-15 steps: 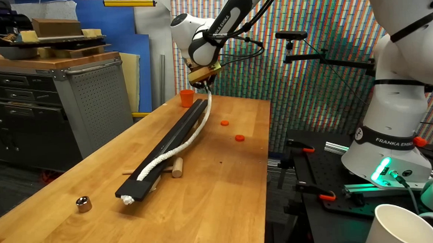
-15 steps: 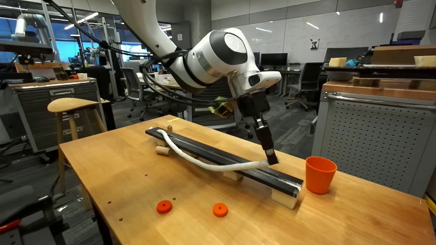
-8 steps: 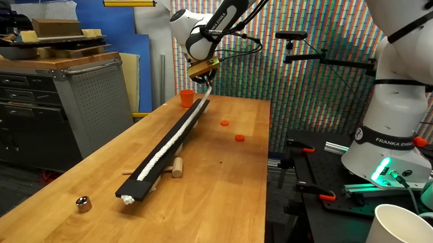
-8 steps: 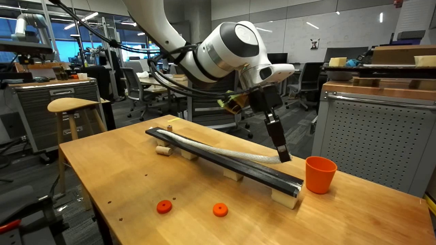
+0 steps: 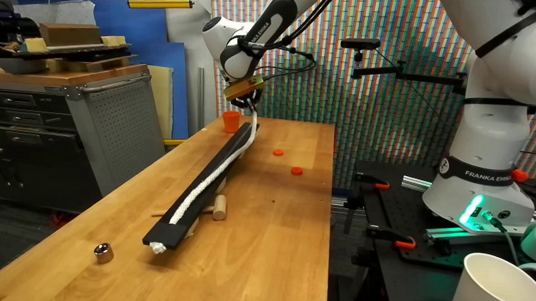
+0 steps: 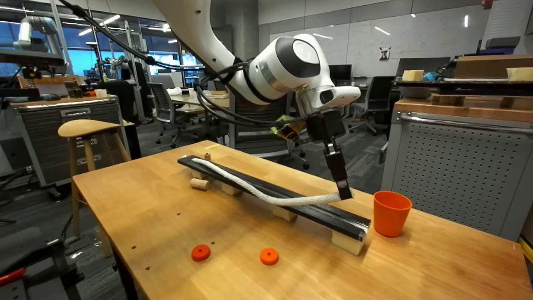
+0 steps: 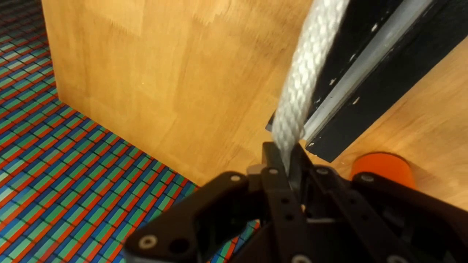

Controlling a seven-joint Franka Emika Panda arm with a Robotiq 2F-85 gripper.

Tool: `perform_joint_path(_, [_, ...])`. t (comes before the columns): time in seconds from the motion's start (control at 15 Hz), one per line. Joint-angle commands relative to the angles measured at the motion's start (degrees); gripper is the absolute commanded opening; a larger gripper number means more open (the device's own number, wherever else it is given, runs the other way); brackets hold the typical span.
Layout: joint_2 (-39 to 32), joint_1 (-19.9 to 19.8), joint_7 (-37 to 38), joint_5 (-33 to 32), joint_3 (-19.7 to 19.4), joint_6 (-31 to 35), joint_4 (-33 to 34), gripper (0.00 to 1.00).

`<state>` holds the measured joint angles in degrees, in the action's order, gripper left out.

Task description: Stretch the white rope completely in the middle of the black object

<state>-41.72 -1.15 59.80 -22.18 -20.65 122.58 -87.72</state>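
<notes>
The white rope (image 5: 208, 179) runs from one end of the black bar (image 5: 163, 234), where a frayed white end sticks out. In both exterior views the rope (image 6: 233, 178) lies along the bar (image 6: 320, 210) for about half its length, then bows over the edge on the orange discs' side and rises to my gripper (image 6: 344, 191). My gripper (image 5: 251, 104) is shut on the rope, above the bar near its cup end. In the wrist view the rope (image 7: 305, 65) enters between the fingertips (image 7: 285, 157), beside the bar's pale groove (image 7: 358, 65). The pinched tip is mostly hidden.
An orange cup (image 6: 391, 214) stands just past the bar's end. Two orange discs (image 6: 200, 253) (image 6: 269, 256) lie on the table. Pale blocks (image 6: 347, 243) prop up the bar. A wooden mallet (image 5: 220, 208) lies under it, and a metal ring (image 5: 103, 253) stands nearby.
The gripper moved toward the cup end and the rope straightened along the bar. Since then it has shifted slightly back and down, and the rope's middle has slackened over the edge again.
</notes>
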Motion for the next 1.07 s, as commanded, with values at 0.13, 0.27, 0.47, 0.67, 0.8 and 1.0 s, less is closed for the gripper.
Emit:
perform_joint_path(0.13, [-2.53, -1.88, 0.88, 3.33, 1.06, 0.73, 5.64, 0.03])
perform_joint_path(0.27, [-2.77, -2.1, 1.69, 4.37, 0.93, -0.01, 6.87, 0.03])
perform_joint_path(0.47, [-3.39, -2.47, 3.71, 5.58, 0.66, -1.1, 8.18, 0.03])
perform_joint_path(0.67, [-4.02, -2.49, 7.4, 5.73, -0.04, -0.72, 8.57, 0.03])
perform_joint_path(0.8, [-4.56, -2.57, 9.9, 5.54, -0.22, -0.67, 9.09, 0.03])
perform_joint_path(1.0, [-5.54, -2.64, 13.27, 5.29, -0.41, -1.02, 10.13, 0.03])
